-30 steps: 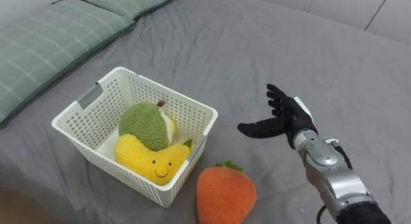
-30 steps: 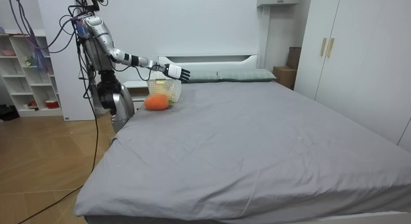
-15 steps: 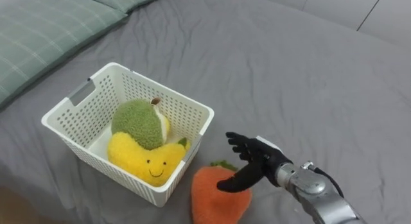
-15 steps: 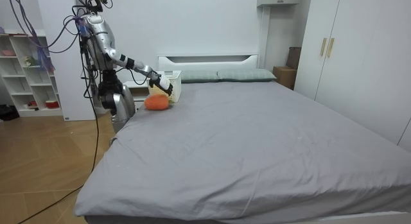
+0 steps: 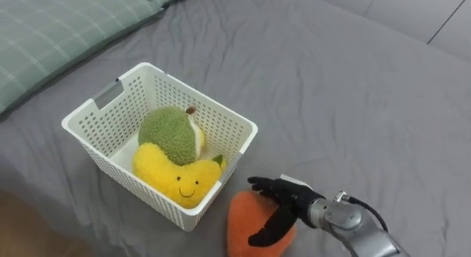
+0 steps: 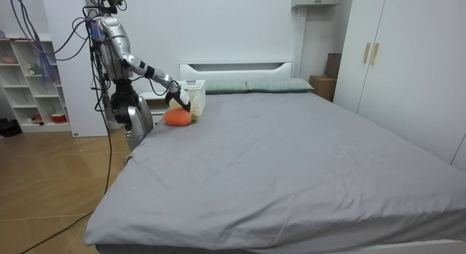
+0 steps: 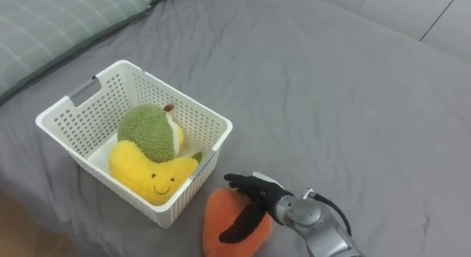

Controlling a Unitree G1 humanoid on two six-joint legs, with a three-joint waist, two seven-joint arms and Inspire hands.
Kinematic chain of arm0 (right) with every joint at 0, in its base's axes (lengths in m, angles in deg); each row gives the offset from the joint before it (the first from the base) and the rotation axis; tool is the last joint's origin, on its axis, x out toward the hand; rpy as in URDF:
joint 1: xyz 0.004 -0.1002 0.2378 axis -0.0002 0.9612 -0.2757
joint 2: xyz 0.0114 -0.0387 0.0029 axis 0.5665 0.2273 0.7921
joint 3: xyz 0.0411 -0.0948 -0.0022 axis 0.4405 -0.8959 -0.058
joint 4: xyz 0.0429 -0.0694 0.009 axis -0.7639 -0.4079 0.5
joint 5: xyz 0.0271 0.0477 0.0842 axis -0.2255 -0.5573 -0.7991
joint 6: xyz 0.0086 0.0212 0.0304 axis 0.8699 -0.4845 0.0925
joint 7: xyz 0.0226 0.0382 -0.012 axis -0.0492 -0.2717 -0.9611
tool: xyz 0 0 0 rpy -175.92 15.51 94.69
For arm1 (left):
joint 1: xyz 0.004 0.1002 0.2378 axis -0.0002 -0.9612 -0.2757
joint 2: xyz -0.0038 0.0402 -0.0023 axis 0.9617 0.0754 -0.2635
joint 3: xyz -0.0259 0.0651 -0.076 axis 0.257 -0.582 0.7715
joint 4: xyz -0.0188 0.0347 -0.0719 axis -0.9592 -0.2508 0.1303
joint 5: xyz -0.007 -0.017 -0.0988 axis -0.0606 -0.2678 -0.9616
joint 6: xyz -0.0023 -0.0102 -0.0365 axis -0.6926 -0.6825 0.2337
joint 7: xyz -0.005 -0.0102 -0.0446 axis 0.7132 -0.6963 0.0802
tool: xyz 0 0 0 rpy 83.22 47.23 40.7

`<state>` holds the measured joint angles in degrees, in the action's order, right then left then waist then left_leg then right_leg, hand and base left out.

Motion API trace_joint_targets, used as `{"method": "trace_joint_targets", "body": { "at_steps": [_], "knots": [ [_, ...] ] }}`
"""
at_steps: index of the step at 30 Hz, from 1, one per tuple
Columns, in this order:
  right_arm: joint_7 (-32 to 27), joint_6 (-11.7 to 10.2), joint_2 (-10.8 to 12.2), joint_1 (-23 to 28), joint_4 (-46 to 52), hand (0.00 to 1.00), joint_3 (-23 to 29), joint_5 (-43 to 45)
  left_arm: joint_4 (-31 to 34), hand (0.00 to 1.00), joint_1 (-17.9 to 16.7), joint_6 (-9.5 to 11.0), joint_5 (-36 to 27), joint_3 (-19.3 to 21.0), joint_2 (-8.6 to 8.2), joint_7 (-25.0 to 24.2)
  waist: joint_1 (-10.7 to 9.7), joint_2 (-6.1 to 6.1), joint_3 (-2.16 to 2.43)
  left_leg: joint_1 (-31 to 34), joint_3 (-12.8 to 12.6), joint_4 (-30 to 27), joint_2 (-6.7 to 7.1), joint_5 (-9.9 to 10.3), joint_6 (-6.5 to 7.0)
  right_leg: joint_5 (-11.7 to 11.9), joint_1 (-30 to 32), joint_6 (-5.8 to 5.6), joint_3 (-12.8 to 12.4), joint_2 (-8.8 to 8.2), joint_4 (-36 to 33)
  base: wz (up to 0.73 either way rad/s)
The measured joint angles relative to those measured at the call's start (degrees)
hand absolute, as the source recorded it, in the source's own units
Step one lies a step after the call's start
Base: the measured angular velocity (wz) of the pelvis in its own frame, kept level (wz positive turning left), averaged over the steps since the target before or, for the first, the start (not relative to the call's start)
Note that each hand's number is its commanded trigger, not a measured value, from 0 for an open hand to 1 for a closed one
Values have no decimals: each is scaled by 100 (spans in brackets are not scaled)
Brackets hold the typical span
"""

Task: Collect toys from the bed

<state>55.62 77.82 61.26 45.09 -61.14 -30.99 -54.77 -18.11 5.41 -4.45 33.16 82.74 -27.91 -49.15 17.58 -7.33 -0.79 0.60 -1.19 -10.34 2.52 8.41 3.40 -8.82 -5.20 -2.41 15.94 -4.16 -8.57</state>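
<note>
A grey bed (image 5: 353, 95) had a white slotted basket (image 5: 163, 74) on it, left of centre, just right of a green checked pillow (image 5: 51, 36). Inside the basket lay a round green plush toy (image 5: 168, 132) and, touching its near side, a yellow smiling one (image 5: 176, 180). An orange plush toy (image 5: 241, 222) lay on the sheet just beside the basket's near right corner. The robot's right hand (image 5: 296, 203) rested on this toy, fingers spread across its top and thumb slanting down across its middle, not clenched. The robot stood at the bed's head corner.
</note>
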Motion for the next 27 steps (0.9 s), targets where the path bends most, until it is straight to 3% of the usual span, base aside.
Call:
{"method": "trace_joint_targets", "body": {
  "at_steps": [4,9,13,15,16,17,27],
  "knots": [
    [-401,1,197,-76,-342,0,18,811,-4,0,2,3,8,-2,-19,30,3,69,-46,-15,-4,-31,2,23,4,0,-31,0,-4,0,-4,0],
    [-946,-52,428,-141,-810,0,17,1074,-5,0,-4,6,1,-6,-96,152,4,178,-73,-8,9,-46,8,41,11,0,-53,0,13,-7,-5,0],
    [-1294,-48,528,-139,-870,0,18,1791,-6,0,-66,-4,165,9,-251,166,17,301,-20,83,60,-68,22,43,17,0,3,0,92,-16,-5,5],
    [-1402,-46,533,-144,-877,0,16,1962,-1,0,-110,-29,231,2,-284,179,26,329,-26,105,120,-97,28,39,13,0,18,0,150,-16,-5,14],
    [-1484,-43,550,-145,-930,24,10,1976,0,0,-131,-60,266,-5,-287,219,31,339,-19,111,144,-100,28,32,6,0,17,0,180,-13,-4,12],
    [-1516,-43,553,-144,-951,100,4,1978,0,0,-148,-69,277,-6,-287,249,32,339,-18,111,148,-103,26,31,4,0,14,0,197,-11,-4,7],
    [-2035,-42,555,-146,-1186,100,11,1983,11,0,-279,-221,416,-11,-303,361,140,258,-22,185,283,-230,49,67,11,-1,-70,-2,383,-23,-5,7]
  ]
}}
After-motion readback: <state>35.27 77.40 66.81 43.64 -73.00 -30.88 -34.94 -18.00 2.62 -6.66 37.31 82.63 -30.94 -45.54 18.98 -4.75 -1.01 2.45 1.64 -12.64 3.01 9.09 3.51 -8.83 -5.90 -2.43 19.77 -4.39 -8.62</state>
